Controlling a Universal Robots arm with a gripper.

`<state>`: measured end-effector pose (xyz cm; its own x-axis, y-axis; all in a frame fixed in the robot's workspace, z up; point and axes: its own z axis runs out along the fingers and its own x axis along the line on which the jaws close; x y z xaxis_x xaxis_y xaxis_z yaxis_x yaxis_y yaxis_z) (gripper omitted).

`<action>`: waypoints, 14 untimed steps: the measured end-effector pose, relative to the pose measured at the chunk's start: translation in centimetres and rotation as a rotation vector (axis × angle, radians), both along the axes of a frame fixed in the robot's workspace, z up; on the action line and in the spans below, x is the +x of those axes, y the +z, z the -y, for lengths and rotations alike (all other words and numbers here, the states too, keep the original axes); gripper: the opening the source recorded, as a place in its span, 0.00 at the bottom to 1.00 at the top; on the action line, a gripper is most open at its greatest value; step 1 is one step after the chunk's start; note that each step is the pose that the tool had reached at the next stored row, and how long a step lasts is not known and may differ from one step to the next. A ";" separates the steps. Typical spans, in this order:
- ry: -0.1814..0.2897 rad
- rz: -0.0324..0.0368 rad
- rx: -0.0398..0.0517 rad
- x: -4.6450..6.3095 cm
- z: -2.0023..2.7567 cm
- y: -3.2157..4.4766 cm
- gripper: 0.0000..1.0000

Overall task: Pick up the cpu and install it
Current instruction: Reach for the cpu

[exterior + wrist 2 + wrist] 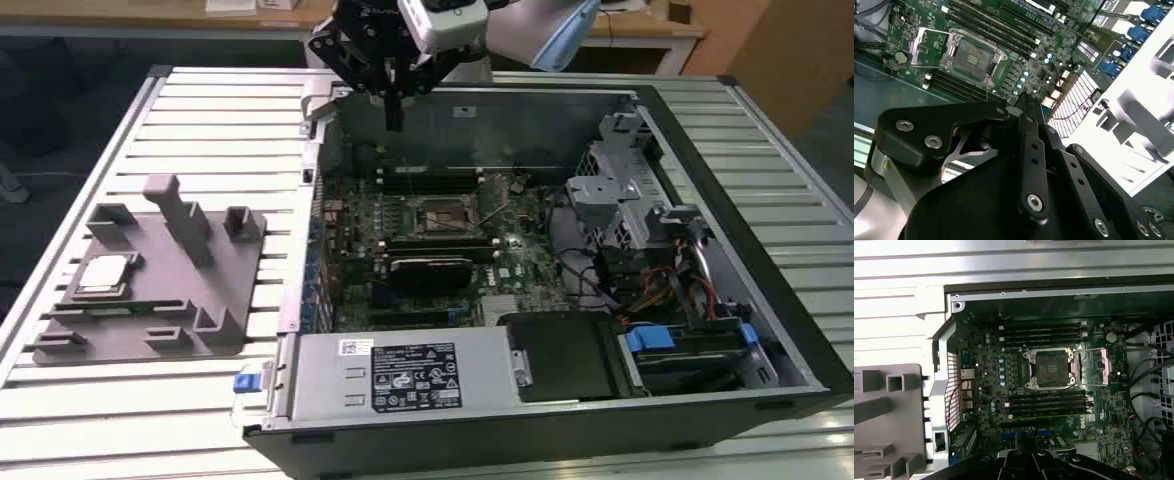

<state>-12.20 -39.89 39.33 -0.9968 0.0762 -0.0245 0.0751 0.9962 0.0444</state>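
Cpu [107, 275] flat on grey tray [234, 290], left middle of exterior view. Gripper [395, 122] well apart at top centre, jaws pressed together, holding nothing. Cpu likely light, stiff, slick-topped, fragile underneath; take by opposite edges. Socket [445, 215] bare.

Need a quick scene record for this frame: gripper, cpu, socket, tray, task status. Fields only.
gripper: shut, holding nothing, above the motherboard in the open computer case
cpu: lying flat on the grey tray, outside the case, at the exterior view's left
socket: empty, with its bracket flipped open
grey tray: on the slatted table, beside the case
status: cpu not yet picked up
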 end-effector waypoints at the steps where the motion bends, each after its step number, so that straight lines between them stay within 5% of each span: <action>1: 0.000 -0.0001 0.0000 0.0 0.00 0.00 0.11; 14: 0.000 0.0000 -0.0001 -0.2 0.00 0.00 0.11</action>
<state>-12.44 -39.90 39.33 -0.9968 0.0762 -0.0245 0.0751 0.9962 0.0444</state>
